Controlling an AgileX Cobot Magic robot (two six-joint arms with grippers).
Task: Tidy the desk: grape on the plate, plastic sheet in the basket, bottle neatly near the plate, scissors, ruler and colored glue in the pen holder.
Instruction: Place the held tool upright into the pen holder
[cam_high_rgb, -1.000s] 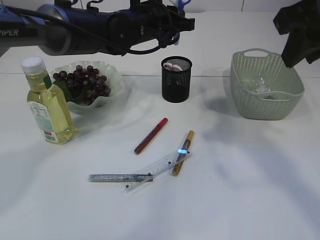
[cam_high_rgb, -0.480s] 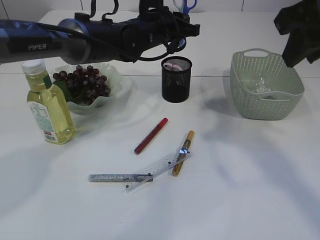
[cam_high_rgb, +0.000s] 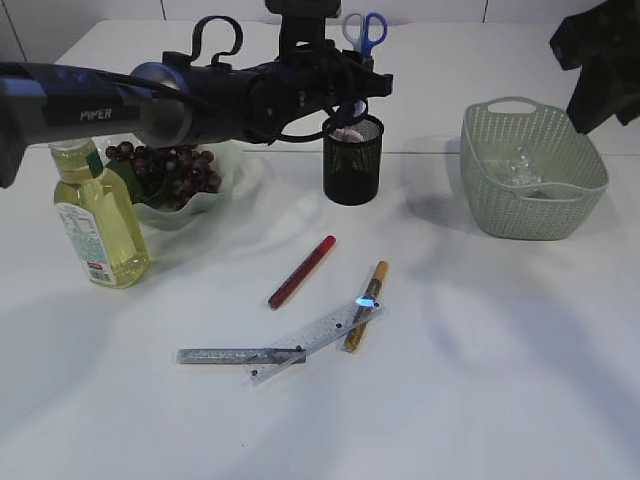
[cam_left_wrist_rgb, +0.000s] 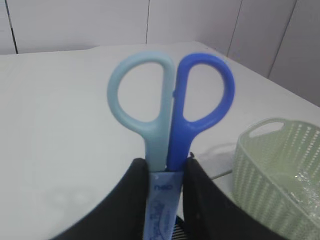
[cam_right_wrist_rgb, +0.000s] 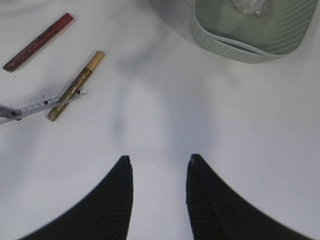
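Observation:
My left gripper (cam_left_wrist_rgb: 166, 165) is shut on the scissors (cam_left_wrist_rgb: 170, 100), whose pale and dark blue handles point up. In the exterior view the scissors (cam_high_rgb: 360, 30) hang directly above the black mesh pen holder (cam_high_rgb: 352, 165). The clear ruler (cam_high_rgb: 315, 340) lies on the table across a gold glue pen (cam_high_rgb: 366, 305), with a red one (cam_high_rgb: 302, 270) and a silver one (cam_high_rgb: 235, 355) nearby. Grapes (cam_high_rgb: 165, 165) sit on the green plate (cam_high_rgb: 228, 150), and the bottle (cam_high_rgb: 95, 215) stands beside it. The plastic sheet (cam_high_rgb: 520, 165) lies in the basket (cam_high_rgb: 530, 215). My right gripper (cam_right_wrist_rgb: 159, 162) is open over bare table.
The right arm (cam_high_rgb: 600, 60) hovers at the upper right above the basket (cam_right_wrist_rgb: 250, 45). The right wrist view shows the red glue pen (cam_right_wrist_rgb: 37, 42), gold glue pen (cam_right_wrist_rgb: 75, 86) and ruler (cam_right_wrist_rgb: 35, 102) to its left. Something pink (cam_high_rgb: 348, 130) lies inside the pen holder.
The left arm has moved lower, bringing the scissors to just over the pen holder. The right arm has not moved.

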